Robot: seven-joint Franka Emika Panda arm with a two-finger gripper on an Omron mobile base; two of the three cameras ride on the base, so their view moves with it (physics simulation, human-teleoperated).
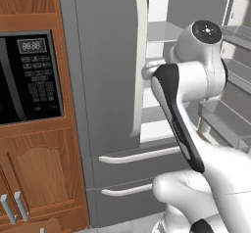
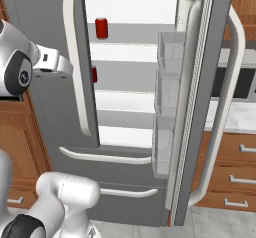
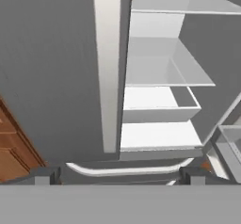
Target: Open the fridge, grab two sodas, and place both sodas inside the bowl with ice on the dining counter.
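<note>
- The fridge has its right door swung wide open, taking up the right half of the right base view. The left door is shut, with its long white handle running down the upper middle of the frame.
- One soda can stands upright on the top shelf, upper middle of the right base view. A second soda can sits one shelf lower and peeks out just past the left door's handle, so it's mostly hidden.
- The gripper is wide open and holding nothing. Its two fingertips show far apart at the bottom of the hand view, in front of the closed left door and the curved drawer handle.
- In the left base view the arm fills the right side, up against the fridge front.
- A microwave sits in wooden cabinets at the left of the left base view.
</note>
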